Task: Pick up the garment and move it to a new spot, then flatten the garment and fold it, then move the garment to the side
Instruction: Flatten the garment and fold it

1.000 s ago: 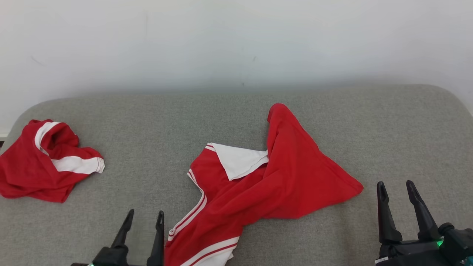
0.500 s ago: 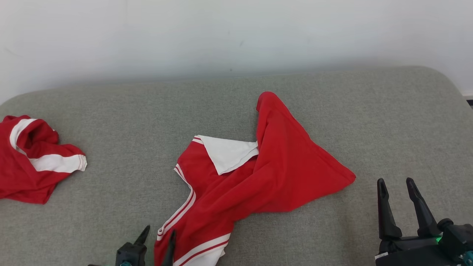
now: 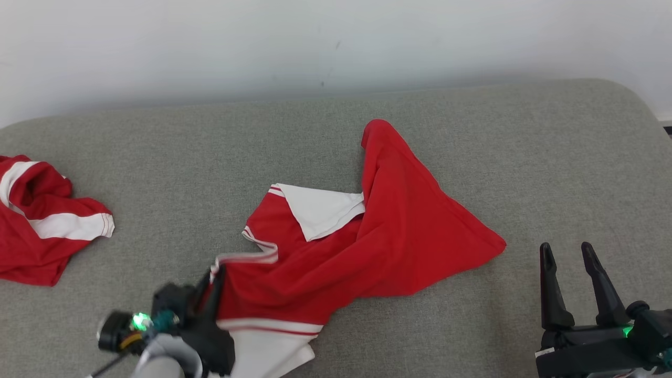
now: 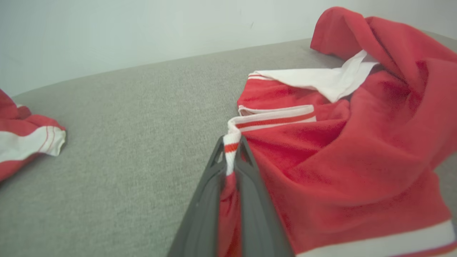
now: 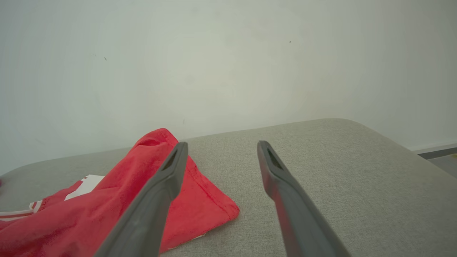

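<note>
A crumpled red garment [image 3: 388,231] with white panels and red-and-white striped trim lies in the middle of the grey cushioned surface [image 3: 472,136]. My left gripper [image 3: 214,275] is shut on its striped left edge, and the trim is pulled up between the fingers; in the left wrist view the white-and-red band of the garment [image 4: 335,150] sticks out between the closed fingertips of that gripper [image 4: 232,141]. At the lower right my right gripper [image 3: 567,252] stands open, apart from the cloth. In the right wrist view the right gripper [image 5: 221,146] is empty, with the garment's corner [image 5: 200,203] behind its left finger.
A second red-and-white garment [image 3: 37,220] lies bunched at the far left of the surface, also seen as that cloth [image 4: 25,132] in the left wrist view. A pale wall [image 3: 336,42] rises behind. The surface's rounded corner [image 5: 392,142] and a strip of floor are at the right.
My left gripper moved right onto the garment's striped edge and went from open to shut on it, bunching the trim. The head camera shifted, sliding the scene left and up. The right gripper stayed open.
</note>
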Tool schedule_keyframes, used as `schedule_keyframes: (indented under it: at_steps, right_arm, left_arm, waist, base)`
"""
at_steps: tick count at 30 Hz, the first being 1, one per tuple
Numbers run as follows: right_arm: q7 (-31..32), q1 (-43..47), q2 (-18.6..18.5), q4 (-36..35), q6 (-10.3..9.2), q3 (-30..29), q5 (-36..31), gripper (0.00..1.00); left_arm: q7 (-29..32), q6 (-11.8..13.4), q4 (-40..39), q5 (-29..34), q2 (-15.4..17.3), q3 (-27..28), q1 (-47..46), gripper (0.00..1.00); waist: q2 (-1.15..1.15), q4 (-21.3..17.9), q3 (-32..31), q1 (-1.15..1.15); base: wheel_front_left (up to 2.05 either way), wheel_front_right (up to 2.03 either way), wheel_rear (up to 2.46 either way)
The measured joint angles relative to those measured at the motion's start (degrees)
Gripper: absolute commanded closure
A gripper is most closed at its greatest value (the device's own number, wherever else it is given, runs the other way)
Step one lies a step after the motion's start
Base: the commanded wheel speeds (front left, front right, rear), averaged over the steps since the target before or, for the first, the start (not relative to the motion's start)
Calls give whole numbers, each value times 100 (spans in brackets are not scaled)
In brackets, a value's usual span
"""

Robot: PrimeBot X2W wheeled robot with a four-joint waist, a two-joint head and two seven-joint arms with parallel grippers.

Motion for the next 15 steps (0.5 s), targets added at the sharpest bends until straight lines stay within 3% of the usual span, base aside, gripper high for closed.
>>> schedule_keyframes:
  at_steps: [10, 11, 12, 15]
  right_arm:
    - [0, -199, -10, 82, 0, -7, 32, 0]
    - [0, -217, -7, 98, 0, 3, 32, 0]
    - [0, -229, -2, 114, 0, 16, 32, 0]
    - [0, -267, 15, 153, 0, 23, 32, 0]
  left_arm:
    - [-18, 33, -124, -52, 326, 332, -726, 100]
    - [-18, 40, -77, -53, 356, 363, -734, 57]
    - [-18, 63, -26, -47, 390, 380, -739, 0]
    - [-18, 149, -70, -40, 388, 456, -736, 0]
  waist:
    - [0, -129, 112, 0]
    - [0, -153, 126, 0]
    - [0, -176, 139, 0]
    - [0, -230, 170, 0]
  base:
    - [0, 0, 0]
    - [0, 0, 0]
    - [0, 0, 0]
    - [0, 0, 0]
